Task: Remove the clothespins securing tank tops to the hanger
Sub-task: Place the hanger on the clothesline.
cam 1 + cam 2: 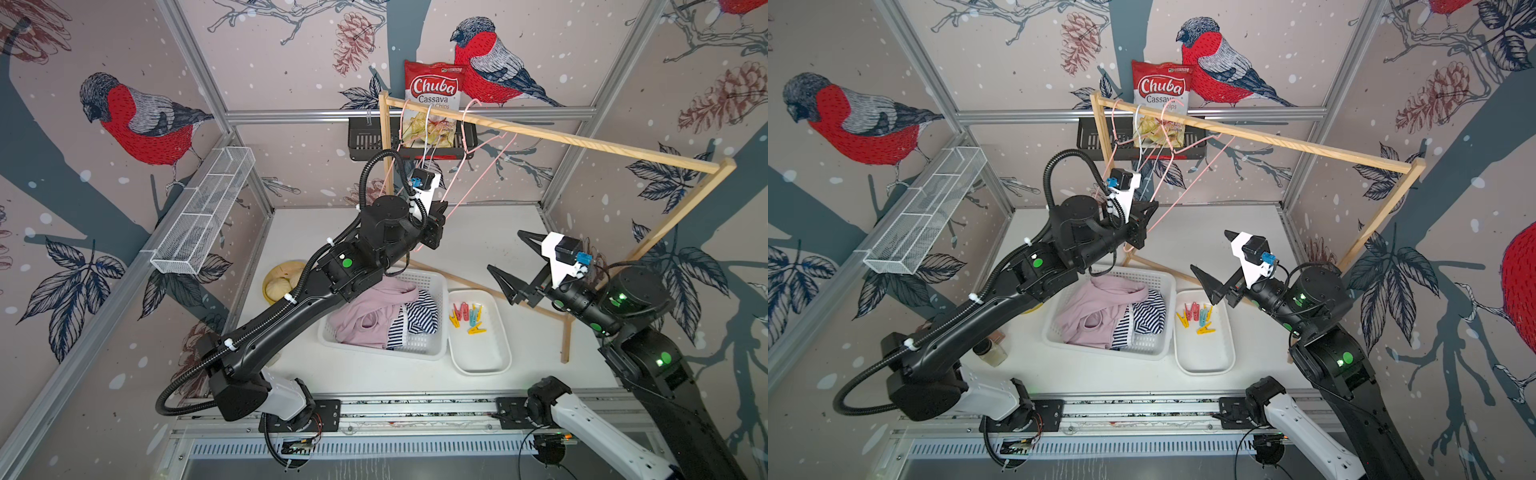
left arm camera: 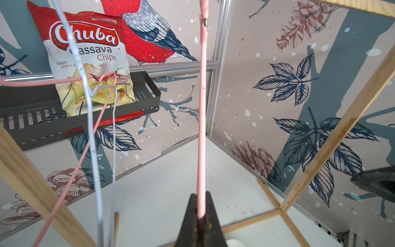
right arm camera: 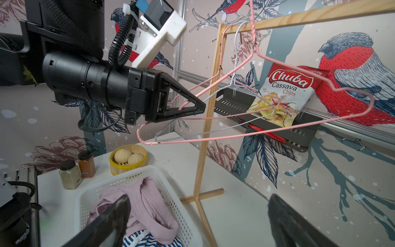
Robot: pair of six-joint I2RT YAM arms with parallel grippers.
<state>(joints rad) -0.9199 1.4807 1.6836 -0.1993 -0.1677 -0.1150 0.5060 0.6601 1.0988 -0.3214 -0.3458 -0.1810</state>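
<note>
Clothespins (image 1: 467,316) in yellow, red-pink and teal lie in a loose heap at the upper end of a white tray (image 1: 478,370), right of centre in the lower half of both top views. Just left of the tray a white basket (image 1: 419,345) stands on the table (image 1: 478,232). It holds 2 crumpled tank tops: a pale pink top (image 1: 370,311) and, against its right side, a black-and-white striped top (image 1: 422,318).

The left hand (image 2: 201,195) is pinched tight on the thin wire of a pink hanger (image 2: 202,107). It sits at the bottom centre of the left wrist view, and the wire runs straight up the frame from between its fingers. That hanger hangs with 1 more pink one and 1 white hanger (image 2: 94,150) from a wooden rail (image 1: 582,139) crossing the upper right of both top views.

The right hand (image 1: 505,250) hangs in mid-air, up and right of the tray in the frame, fingers spread wide and gripping nothing. A bag of chips (image 1: 432,91) stands in a black shelf (image 1: 361,143) on the back wall, top centre.
</note>
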